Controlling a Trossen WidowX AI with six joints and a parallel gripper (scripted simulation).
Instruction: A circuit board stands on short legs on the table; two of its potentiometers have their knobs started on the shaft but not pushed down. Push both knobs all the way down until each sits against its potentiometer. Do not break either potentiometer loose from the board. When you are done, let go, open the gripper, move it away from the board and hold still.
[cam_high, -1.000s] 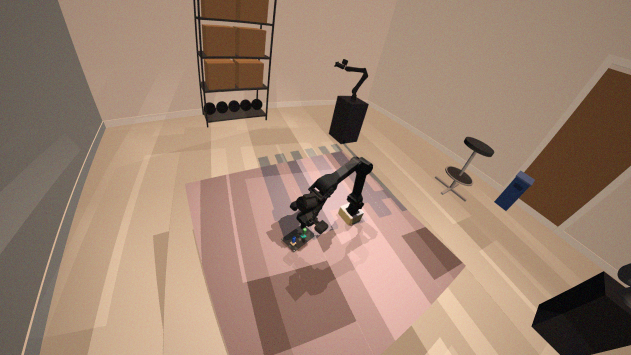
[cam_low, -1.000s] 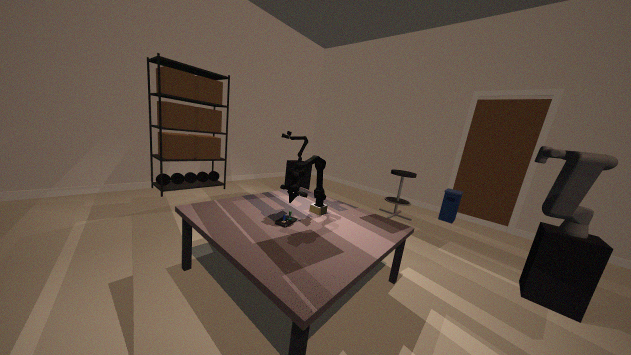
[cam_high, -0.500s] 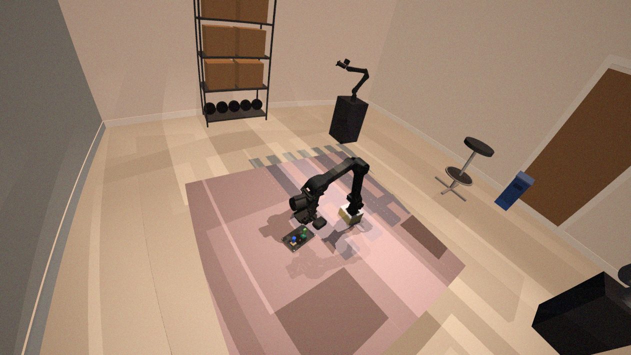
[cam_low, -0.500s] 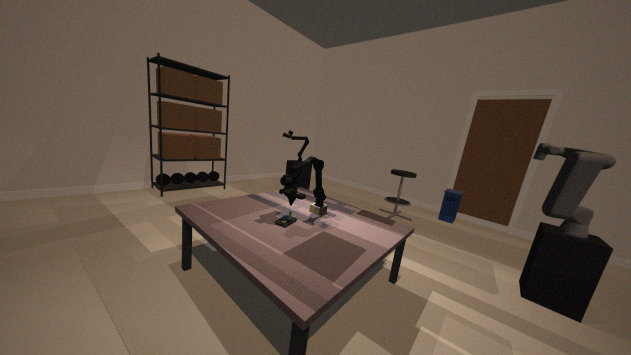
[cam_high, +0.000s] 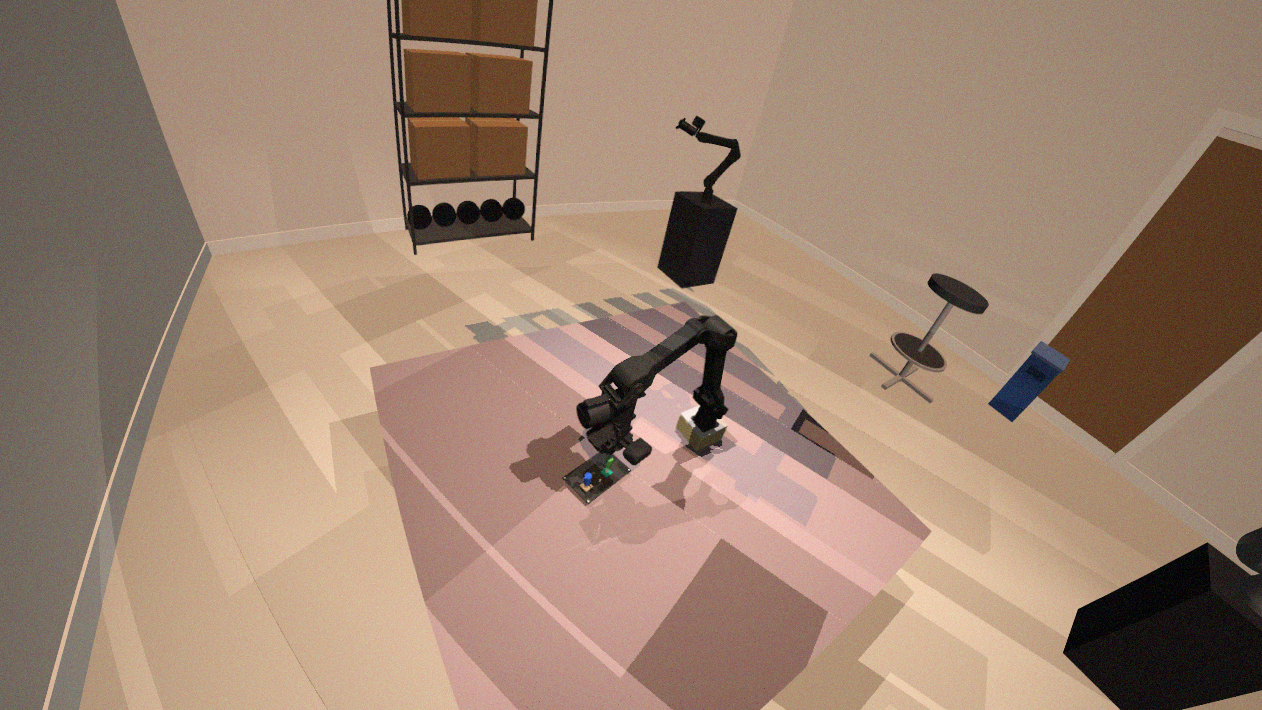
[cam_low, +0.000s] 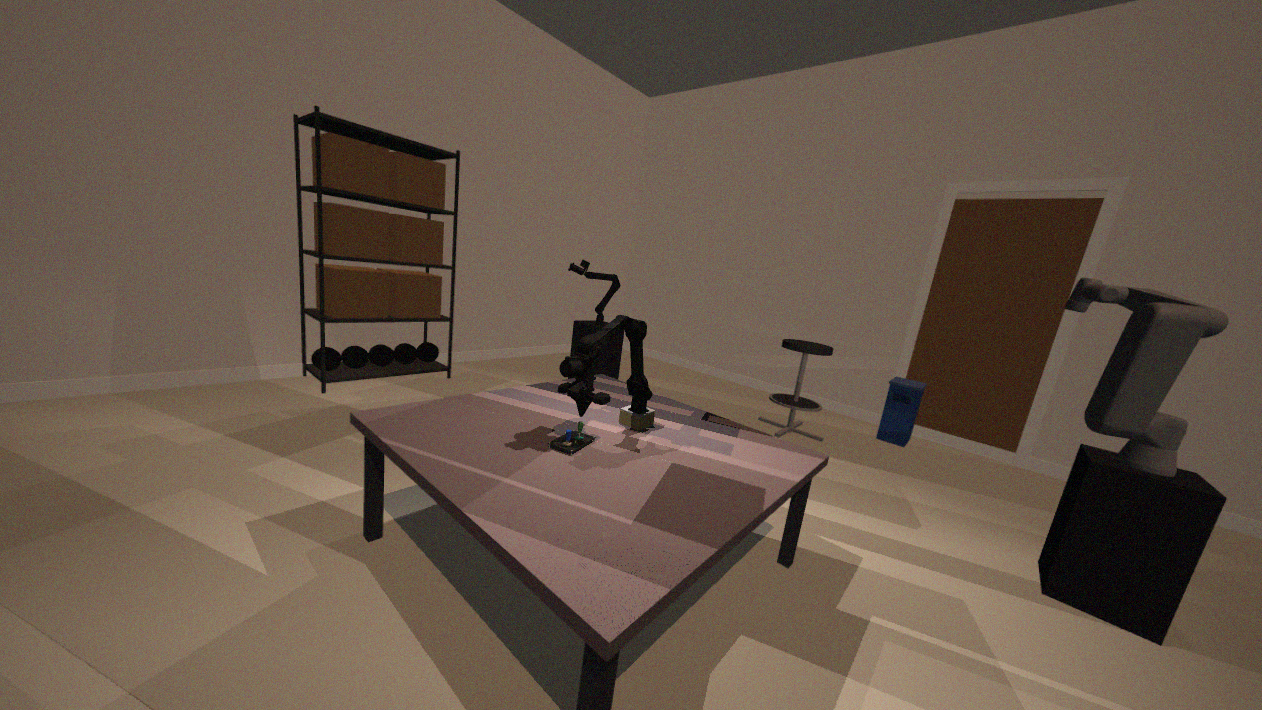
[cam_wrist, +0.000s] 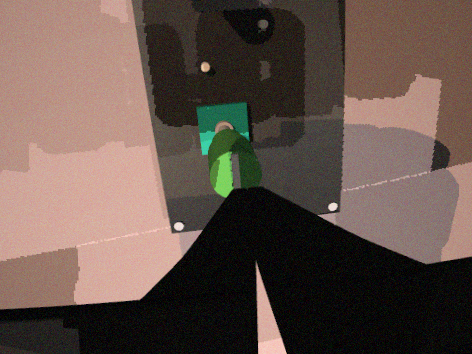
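The dark circuit board (cam_high: 600, 487) (cam_low: 561, 446) (cam_wrist: 320, 170) stands on the table. Its green knob (cam_high: 608, 462) (cam_low: 579, 427) (cam_wrist: 223, 175) stands above the teal potentiometer (cam_high: 608, 473) (cam_wrist: 222, 116), with a bit of the tan shaft showing between them in the wrist view. The blue knob (cam_high: 587, 476) (cam_low: 569, 434) is over the tan potentiometer (cam_high: 585, 487) at the board's other end; how far down it sits is too small to tell. My gripper (cam_low: 582, 415) (cam_wrist: 247, 203) is shut and empty, pointing down just above the green knob. Its tips overlap the knob's edge in the wrist view; contact cannot be told.
Small pale posts (cam_wrist: 205, 66) (cam_wrist: 262, 24) stand on the board between the potentiometers. White dots (cam_wrist: 179, 226) (cam_wrist: 333, 206) mark its near corners. The arm's pale base block (cam_high: 702, 430) (cam_low: 637, 418) is on the table (cam_high: 494, 423) (cam_low: 494, 450), to the right of the board in the top and exterior views.
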